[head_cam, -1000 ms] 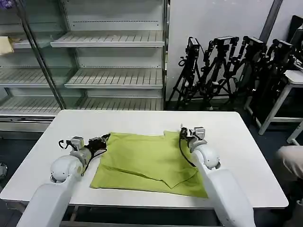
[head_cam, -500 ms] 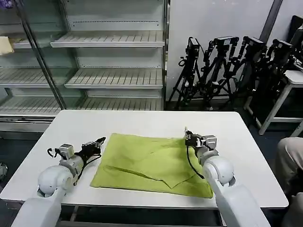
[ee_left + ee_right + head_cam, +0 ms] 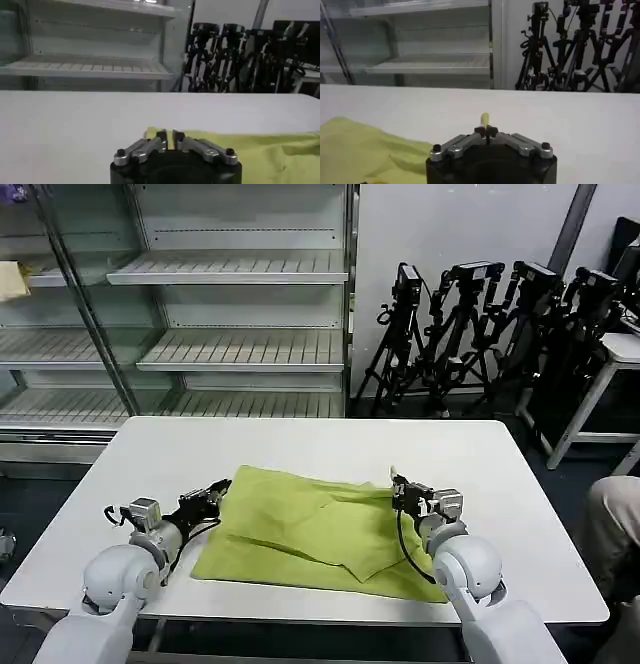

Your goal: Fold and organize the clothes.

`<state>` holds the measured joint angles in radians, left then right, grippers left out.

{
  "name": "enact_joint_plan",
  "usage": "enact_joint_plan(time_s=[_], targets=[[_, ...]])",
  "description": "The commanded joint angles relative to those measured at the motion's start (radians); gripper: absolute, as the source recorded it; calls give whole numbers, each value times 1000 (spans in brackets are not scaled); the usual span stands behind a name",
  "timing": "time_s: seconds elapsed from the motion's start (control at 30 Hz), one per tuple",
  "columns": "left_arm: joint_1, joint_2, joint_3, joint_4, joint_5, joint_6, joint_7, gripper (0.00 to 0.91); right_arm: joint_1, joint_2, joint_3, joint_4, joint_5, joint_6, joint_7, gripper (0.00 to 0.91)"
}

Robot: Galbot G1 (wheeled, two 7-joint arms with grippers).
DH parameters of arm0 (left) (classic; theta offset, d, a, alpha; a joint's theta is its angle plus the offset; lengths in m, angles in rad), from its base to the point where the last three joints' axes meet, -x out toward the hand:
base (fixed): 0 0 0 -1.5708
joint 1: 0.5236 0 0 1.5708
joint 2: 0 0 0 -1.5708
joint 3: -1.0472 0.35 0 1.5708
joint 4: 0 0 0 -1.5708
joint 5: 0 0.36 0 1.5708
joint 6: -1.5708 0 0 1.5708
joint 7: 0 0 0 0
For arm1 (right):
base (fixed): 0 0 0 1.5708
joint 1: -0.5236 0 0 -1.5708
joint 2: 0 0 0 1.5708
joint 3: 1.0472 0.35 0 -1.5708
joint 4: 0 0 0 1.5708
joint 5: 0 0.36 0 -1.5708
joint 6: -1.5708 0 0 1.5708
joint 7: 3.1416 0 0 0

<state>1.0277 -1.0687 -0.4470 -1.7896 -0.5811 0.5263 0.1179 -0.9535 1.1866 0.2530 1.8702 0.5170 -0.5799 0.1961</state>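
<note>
Lime T-shirt (image 3: 315, 529) is lying on the white table (image 3: 300, 444), partly folded, roughly mid-table and toward the robot-side edge; a folded-over layer is sitting on top near the shirt's middle, with creases running across it. Left gripper (image 3: 216, 489) is hovering low at the shirt's left edge, by its far-left corner. In the left wrist view that gripper (image 3: 168, 135) is showing its fingertips almost touching with a thin gap, nothing between them, and the shirt's corner (image 3: 235, 150) is lying just beyond the tips. Right gripper (image 3: 398, 481) is sitting at the shirt's far-right corner, jaws pressed together and pinching a small tab of the yellow-green fabric, which is sticking up just above the tips in the right wrist view (image 3: 485, 131); the rest of the shirt (image 3: 365, 150) is spreading away to one side of it there. Empty shelving (image 3: 230, 314) and a cluster of tripods (image 3: 480, 334) are standing beyond the shirt, behind the table.
</note>
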Motion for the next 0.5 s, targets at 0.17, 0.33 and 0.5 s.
enact_joint_plan(time_s=[0.17, 0.33, 0.5], targets=[[-273, -60, 159, 304, 111, 23, -12, 907, -20, -4, 3, 24, -9, 0, -3, 0], [-318, -70, 168, 358, 109, 43, -21, 907, -13, 0, 2, 21, -13, 0, -5, 0], [-338, -82, 159, 396, 110, 49, -25, 907, -5, 3, -1, 15, -14, 0, -6, 0]])
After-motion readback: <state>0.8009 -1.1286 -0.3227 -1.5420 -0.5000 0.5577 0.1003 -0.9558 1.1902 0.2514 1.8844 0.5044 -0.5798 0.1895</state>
